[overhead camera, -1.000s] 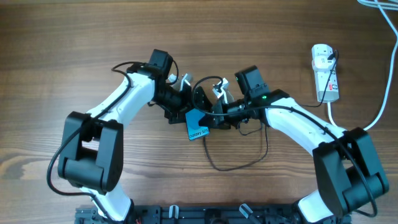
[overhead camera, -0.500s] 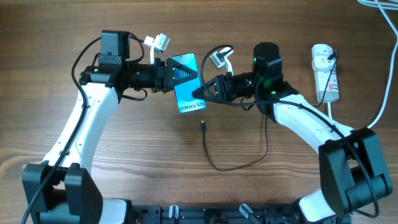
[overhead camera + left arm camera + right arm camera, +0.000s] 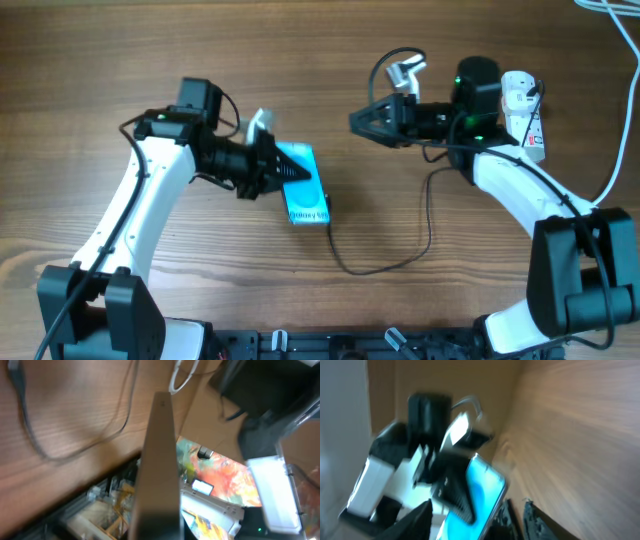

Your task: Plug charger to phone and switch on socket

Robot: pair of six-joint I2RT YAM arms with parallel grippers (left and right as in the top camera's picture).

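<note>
The phone [image 3: 306,188], cyan screen up with small text at its near end, sits in my left gripper [image 3: 281,171], which is shut on its left edge. In the left wrist view the phone [image 3: 161,450] shows edge-on as a dark bar. My right gripper [image 3: 358,122] stands open a short way up and to the right of the phone, holding nothing. The right wrist view looks between its fingers [image 3: 420,520] at the phone [image 3: 482,492]. The charger [image 3: 378,267] curls on the table, its tip [image 3: 329,225] just right of the phone's near end. The socket [image 3: 522,118] lies at the far right.
A thick white cord [image 3: 612,180] runs from the socket up along the table's right edge. The right arm's wrist [image 3: 478,80] sits just left of the socket. The bases of both arms stand at the front edge.
Both grippers met at the phone half a second ago. The right one has opened, let go and pulled back to the right. The left has shut on the phone and carried it nearer.
</note>
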